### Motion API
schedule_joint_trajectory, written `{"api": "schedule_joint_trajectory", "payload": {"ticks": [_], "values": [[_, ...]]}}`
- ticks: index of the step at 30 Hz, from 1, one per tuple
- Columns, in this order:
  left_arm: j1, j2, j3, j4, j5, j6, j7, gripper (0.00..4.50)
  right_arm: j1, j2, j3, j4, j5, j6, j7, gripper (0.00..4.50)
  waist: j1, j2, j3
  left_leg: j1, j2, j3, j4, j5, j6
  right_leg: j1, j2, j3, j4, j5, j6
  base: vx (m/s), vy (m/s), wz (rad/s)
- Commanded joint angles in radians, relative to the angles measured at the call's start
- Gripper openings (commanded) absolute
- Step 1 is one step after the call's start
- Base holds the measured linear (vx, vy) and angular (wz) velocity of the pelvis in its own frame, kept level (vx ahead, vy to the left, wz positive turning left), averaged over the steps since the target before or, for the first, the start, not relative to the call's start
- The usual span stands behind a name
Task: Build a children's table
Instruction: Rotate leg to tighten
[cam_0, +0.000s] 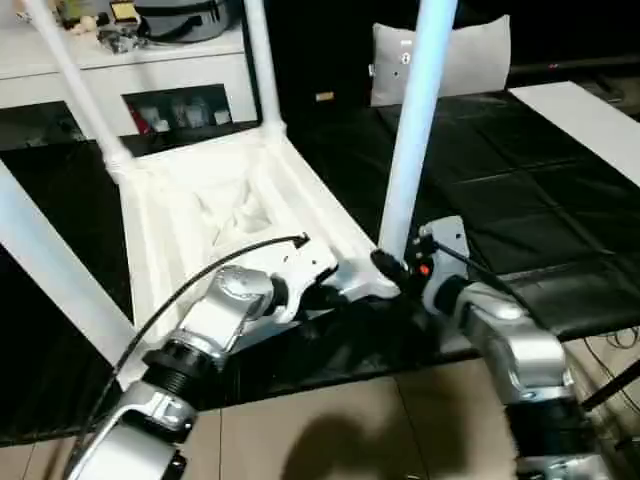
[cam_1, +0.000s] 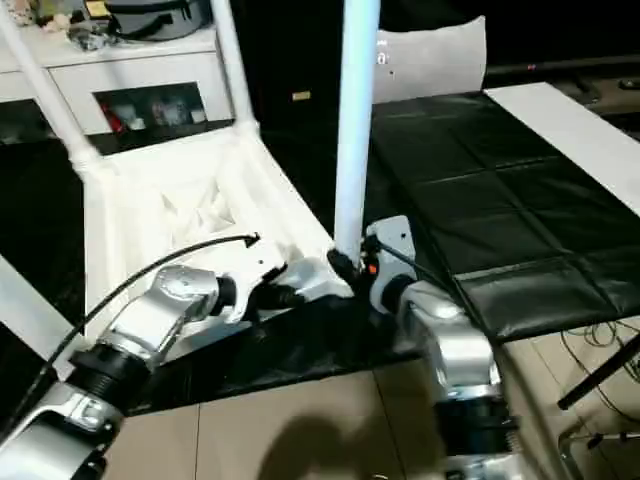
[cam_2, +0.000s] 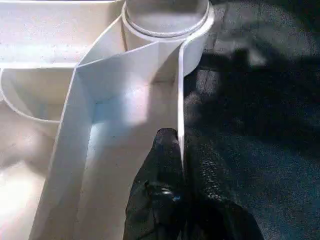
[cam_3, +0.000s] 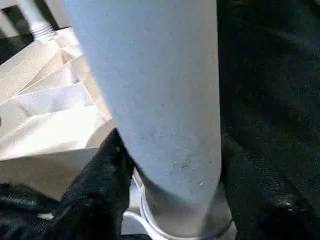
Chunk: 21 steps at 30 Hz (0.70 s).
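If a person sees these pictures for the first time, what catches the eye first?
First, the white table top, lying upside down on the black mat with its legs rising. At its near corner the right gripper straddles the base of one leg, and the left gripper pinches the top's rim beside it.

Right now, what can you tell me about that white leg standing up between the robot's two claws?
The leg is a long, round, smooth white tube, plastic by its look. It stands nearly upright, its foot seated in the near corner socket of the upturned table top, which lies ribbed side up on a black mat. The right gripper has its black fingers either side of the leg's base. The left gripper pinches the top's thin rim wall just beside that socket.
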Motion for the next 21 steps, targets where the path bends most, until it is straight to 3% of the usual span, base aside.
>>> {"api": "schedule_joint_trajectory", "payload": {"ticks": [1,3,4,7,10,14,17,21], "values": [[-0.018,0.005,0.008,-0.03,-0.016,-0.029,-0.002,0.0,0.012,0.007,0.022,-0.016,0.007,0.019,0.003,3.07,0.009,-0.001,-0.071,-0.017,0.03,-0.004,-0.069,-0.051,0.079,0.071,-0.047,0.054,-0.059,-0.192,-0.163,0.0,0.0,0.0],[-0.005,0.029,-0.004,-0.036,-0.016,-0.053,-0.031,0.0,0.034,-0.057,0.056,-0.026,-0.011,-0.028,0.055,3.14,0.014,-0.002,-0.071,-0.019,0.029,-0.003,-0.067,-0.04,0.088,0.075,-0.05,0.052,-0.055,-0.163,-0.176,0.0,0.0,0.0],[-0.003,0.03,-0.006,-0.038,-0.016,-0.056,-0.035,0.0,0.037,-0.064,0.056,-0.027,-0.009,-0.032,0.063,3.27,0.015,-0.006,-0.071,-0.019,0.03,-0.003,-0.067,-0.043,0.09,0.076,-0.05,0.053,-0.056,-0.164,-0.175,0.0,0.0,0.0],[0.008,0.041,-0.013,-0.046,-0.018,-0.07,-0.062,0.0,0.048,-0.099,0.046,-0.031,-0.002,-0.054,0.103,3.49,0.023,-0.004,-0.069,-0.016,0.032,0.001,-0.068,-0.069,0.096,0.074,-0.053,0.054,-0.06,-0.203,-0.174,0.0,0.0,0.0],[0.02,0.073,-0.026,-0.039,-0.008,-0.105,-0.103,0.0,0.075,-0.208,0.048,-0.043,0.017,-0.089,0.247,3.7,0.028,-0.008,-0.065,-0.016,0.033,0.002,-0.07,-0.102,0.092,0.076,-0.051,0.054,-0.064,-0.251,-0.157,0.0,0.0,0.0],[0.027,0.105,-0.043,-0.033,-0.008,-0.157,-0.161,0.0,0.084,-0.283,0.032,-0.044,0.052,-0.111,0.346,4.01,0.033,-0.01,-0.065,-0.016,0.034,0.002,-0.07,-0.102,0.1,0.074,-0.053,0.055,-0.067,-0.277,-0.15,0.0,0.0,0.0],[0.036,0.133,-0.063,-0.038,-0.014,-0.213,-0.231,0.0,0.085,-0.339,0.026,-0.038,0.078,-0.129,0.424,4.24,0.033,-0.011,-0.065,-0.016,0.036,0.001,-0.07,-0.095,0.102,0.073,-0.052,0.056,-0.064,-0.264,-0.155,0.0,0.0,0.0],[0.043,0.17,-0.095,-0.044,-0.009,-0.251,-0.31,0.0,0.081,-0.394,0.038,-0.025,0.097,-0.154,0.517,4.44,0.049,-0.011,-0.069,-0.013,0.038,0.004,-0.065,-0.074,0.121,0.07,-0.053,0.056,-0.058,-0.235,-0.178,0.0,0.0,0.0]]}}
